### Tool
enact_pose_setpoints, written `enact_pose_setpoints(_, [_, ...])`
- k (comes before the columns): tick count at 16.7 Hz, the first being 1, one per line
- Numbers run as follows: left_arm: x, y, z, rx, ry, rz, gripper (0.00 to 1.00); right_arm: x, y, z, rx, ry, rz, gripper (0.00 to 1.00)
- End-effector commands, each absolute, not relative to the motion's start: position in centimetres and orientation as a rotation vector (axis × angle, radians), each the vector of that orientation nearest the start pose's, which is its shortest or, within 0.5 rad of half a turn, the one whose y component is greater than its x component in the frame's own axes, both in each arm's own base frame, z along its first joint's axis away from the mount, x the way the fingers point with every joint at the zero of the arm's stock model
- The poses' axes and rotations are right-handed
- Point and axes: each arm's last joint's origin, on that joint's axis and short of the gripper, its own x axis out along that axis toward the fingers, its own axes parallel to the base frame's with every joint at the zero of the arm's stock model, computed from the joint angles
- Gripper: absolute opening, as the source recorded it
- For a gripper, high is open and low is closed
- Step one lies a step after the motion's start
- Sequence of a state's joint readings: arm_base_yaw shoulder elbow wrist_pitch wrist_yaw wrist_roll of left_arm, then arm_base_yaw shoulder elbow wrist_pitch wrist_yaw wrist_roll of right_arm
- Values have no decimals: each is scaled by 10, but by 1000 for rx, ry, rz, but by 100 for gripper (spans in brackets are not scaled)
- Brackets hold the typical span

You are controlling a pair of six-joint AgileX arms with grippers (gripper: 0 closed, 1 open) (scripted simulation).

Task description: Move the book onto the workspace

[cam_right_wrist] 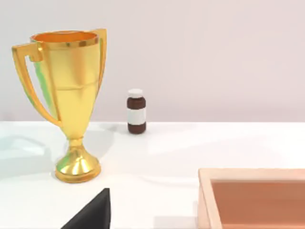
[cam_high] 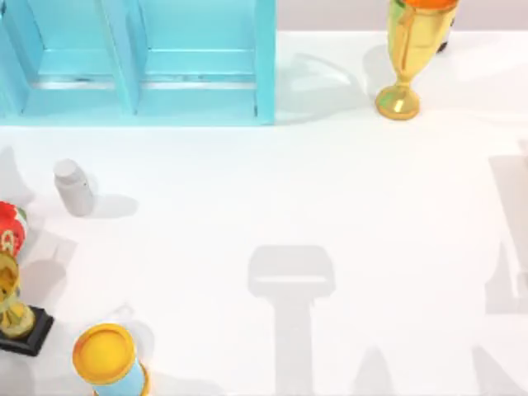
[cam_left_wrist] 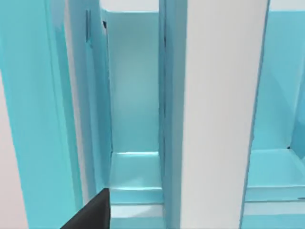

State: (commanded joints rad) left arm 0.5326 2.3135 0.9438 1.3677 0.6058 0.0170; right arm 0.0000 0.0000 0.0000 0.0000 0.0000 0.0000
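Note:
In the left wrist view the book (cam_left_wrist: 221, 114) stands upright inside the light-blue shelf unit (cam_left_wrist: 136, 95). Its broad white page edges face me and a teal cover runs along one side. A dark corner of my left gripper (cam_left_wrist: 93, 214) shows just in front of the shelf, short of the book and touching nothing. The workspace (cam_high: 330, 190) is the wide white tabletop in front of the shelf unit (cam_high: 136, 62), which stands at the back left in the top view. A dark corner of my right gripper (cam_right_wrist: 90, 214) hangs over the table near a gold trophy (cam_right_wrist: 71, 105).
The gold trophy (cam_high: 408, 49) stands at the back right, with a small brown bottle (cam_right_wrist: 136, 111) behind it. An open wooden box (cam_right_wrist: 252, 198) lies near the right gripper. At the left are a grey bottle (cam_high: 74, 187), a black-based trophy (cam_high: 16, 313) and a yellow-lidded can (cam_high: 109, 359).

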Motion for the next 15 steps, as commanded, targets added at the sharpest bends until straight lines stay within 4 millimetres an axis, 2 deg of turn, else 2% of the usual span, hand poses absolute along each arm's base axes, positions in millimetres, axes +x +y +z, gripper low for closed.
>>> enact_pose_setpoints(7, [360,193,64,4,-1,-47,100,106,-1,160,0,0,0,100])
enact_pose_setpoints(10, [382,195,63,5,-4,-47,100,106,-1,160,0,0,0,100])
enact_pose_setpoints(15, [435,193,64,7,-8,-47,100,106,-1,160,0,0,0,100])
